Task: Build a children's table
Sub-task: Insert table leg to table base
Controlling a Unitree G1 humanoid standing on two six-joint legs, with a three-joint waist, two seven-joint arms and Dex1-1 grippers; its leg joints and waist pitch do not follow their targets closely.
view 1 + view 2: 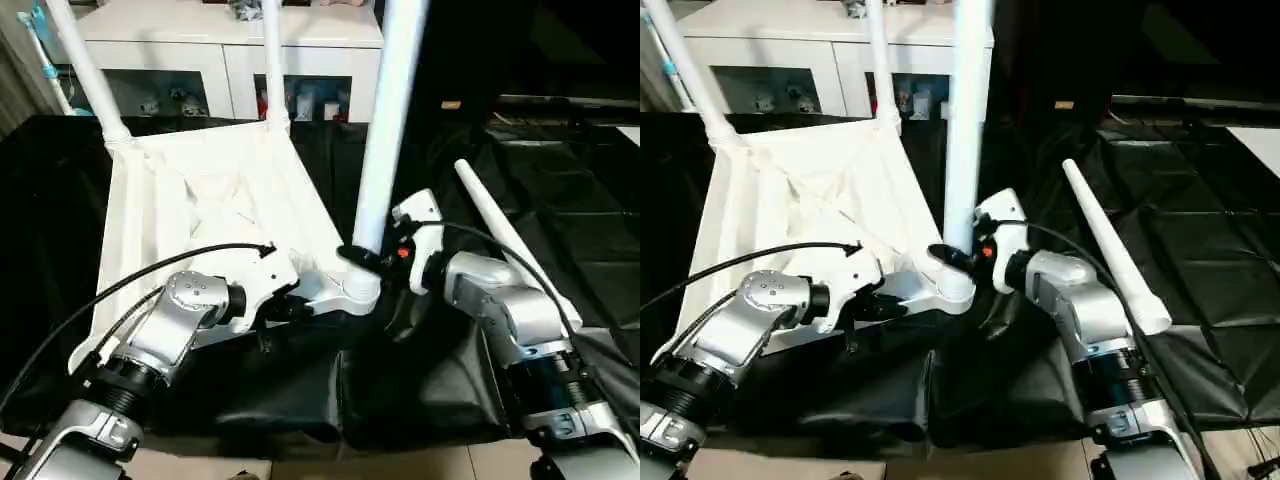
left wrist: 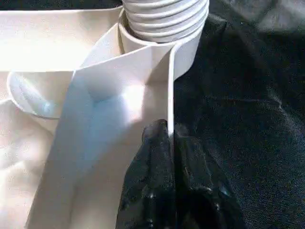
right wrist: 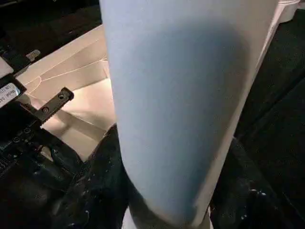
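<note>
The small white plastic children's table (image 1: pixel 200 200) lies upside down on the big table draped in black cloth (image 1: pixel 560 220), its ribbed underside facing up. Two long tapered white tube legs (image 1: pixel 85 70) rise from its far corner sockets, in front of a white cabinet with glass doors (image 1: pixel 220 50).

The left gripper (image 2: pixel 169 138) sits at the near edge of the tabletop, just left of the near right corner socket (image 1: pixel 355 290). Its two black fingers (image 2: pixel 152 181) are pinched nearly together on the thin upright wall of the tabletop's rim, which passes between them.

A third white tube leg (image 1: pixel 385 120) stands upright in that near corner socket; its ribbed end shows seated in the round collar in the left wrist view. The right gripper (image 1: pixel 365 258) is closed about this leg low down, just above the socket, a black finger (image 3: pixel 100 186) on either side of the tube.

Further right, a fourth white tube leg (image 1: pixel 1105 245) lies loose on the black cloth beside the right forearm, apart from the tabletop.
</note>
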